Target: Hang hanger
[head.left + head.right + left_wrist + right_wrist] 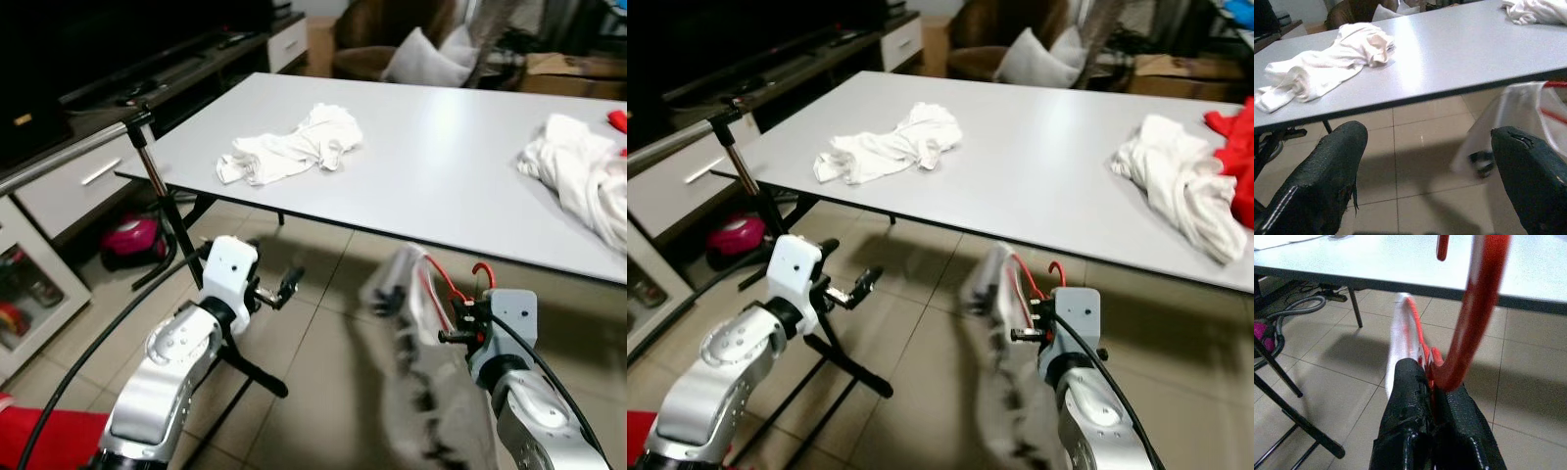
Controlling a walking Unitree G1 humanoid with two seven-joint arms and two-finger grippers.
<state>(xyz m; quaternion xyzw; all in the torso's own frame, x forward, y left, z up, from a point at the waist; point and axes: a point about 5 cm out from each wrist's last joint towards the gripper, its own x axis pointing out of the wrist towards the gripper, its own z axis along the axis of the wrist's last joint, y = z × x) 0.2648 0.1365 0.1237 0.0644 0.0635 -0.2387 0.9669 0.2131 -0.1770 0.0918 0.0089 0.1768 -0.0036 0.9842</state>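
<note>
My right fingers (1432, 396) are closed tight on the neck of the red hanger (1029, 284), low before the counter (441, 166), my left fingers (277, 291) open and empty, and the blurred white garment (994, 392) may swing and slip off.

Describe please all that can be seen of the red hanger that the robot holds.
The red hanger is thin, smooth and glossy, plastic by its look. Its curved hook rises above the right gripper, whose two black fingers are shut on the neck just below the hook. A white garment, blurred, hangs on it and droops toward the tiled floor. It is held in the air before the white table's near edge, not touching it.
</note>
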